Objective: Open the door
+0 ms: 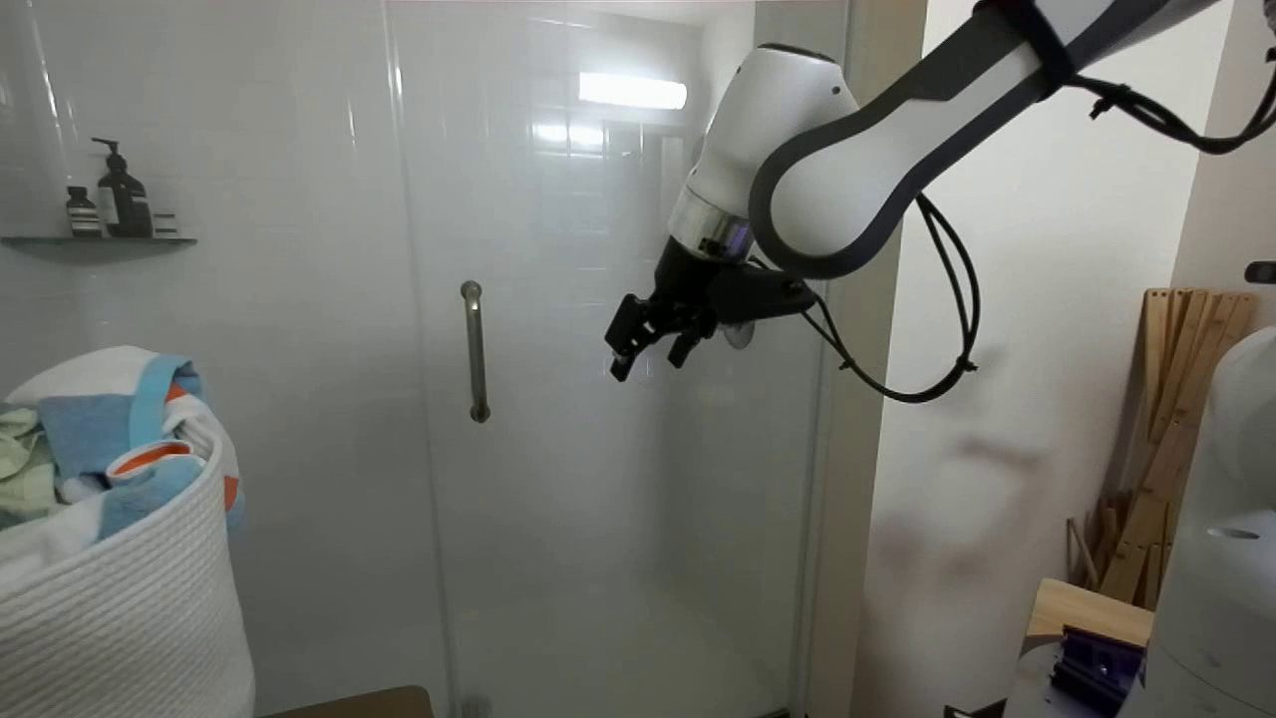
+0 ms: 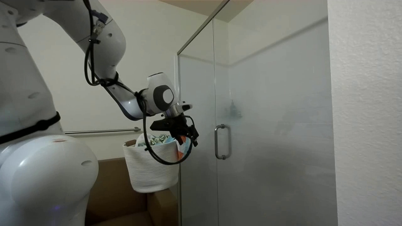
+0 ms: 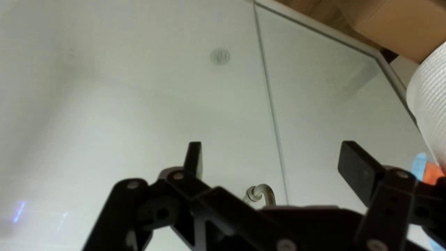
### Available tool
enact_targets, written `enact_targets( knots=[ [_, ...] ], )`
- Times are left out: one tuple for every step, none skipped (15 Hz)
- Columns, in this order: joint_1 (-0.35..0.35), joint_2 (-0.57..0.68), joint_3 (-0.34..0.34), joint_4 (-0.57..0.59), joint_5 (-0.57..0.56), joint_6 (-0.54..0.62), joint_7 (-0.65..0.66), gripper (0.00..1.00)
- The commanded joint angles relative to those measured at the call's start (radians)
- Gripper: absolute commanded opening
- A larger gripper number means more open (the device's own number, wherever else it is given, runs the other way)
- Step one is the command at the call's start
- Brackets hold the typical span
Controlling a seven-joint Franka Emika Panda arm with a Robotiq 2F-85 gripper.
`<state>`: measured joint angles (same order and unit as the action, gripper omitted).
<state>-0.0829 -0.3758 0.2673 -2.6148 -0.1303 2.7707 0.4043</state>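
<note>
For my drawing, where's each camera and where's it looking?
In an exterior view: outside the door, facing it; arm, gripper show.
In an exterior view: near the arm, facing the basket and, slantwise, the door; arm, gripper show.
Wrist view: on the arm, looking down at the door; fingers show.
Both exterior views share the handle.

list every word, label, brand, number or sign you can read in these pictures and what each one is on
No text can be read in any view.
Pump bottle on the shelf: pale label, too small and blurred to read.
Small dark bottle beside it: pale label, too blurred to read.
Low container: possible label, too small to read.
Glass door: no writing visible.
</note>
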Motion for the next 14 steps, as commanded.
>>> enact_targets(
  knots=[
    [-0.148,0.16,0.114,0.118,-0.173,0.107,0.149,1.0],
    [-0.204,0.175,0.156,0.147,-0.255,0.114,0.216,1.0],
    [-0.246,0.172,0.19,0.167,-0.327,0.106,0.284,1.0],
    [-0.168,0.141,0.127,0.116,-0.227,0.092,0.184,1.0],
    [-0.204,0.159,0.155,0.143,-0.274,0.093,0.229,1.0],
    [-0.221,0.168,0.169,0.158,-0.289,0.093,0.243,1.0],
    [-0.227,0.171,0.174,0.165,-0.292,0.093,0.244,1.0],
    [-0.228,0.171,0.176,0.166,-0.292,0.093,0.244,1.0],
    [-0.228,0.171,0.177,0.166,-0.292,0.093,0.244,1.0],
    [-0.228,0.171,0.178,0.166,-0.292,0.093,0.244,1.0],
    [-0.228,0.171,0.179,0.166,-0.292,0.093,0.244,1.0],
    [-0.228,0.176,0.177,0.169,-0.295,0.108,0.238,1.0],
    [-0.244,0.178,0.187,0.179,-0.327,0.115,0.254,1.0],
    [-0.261,0.184,0.199,0.19,-0.362,0.124,0.274,1.0]
  ],
)
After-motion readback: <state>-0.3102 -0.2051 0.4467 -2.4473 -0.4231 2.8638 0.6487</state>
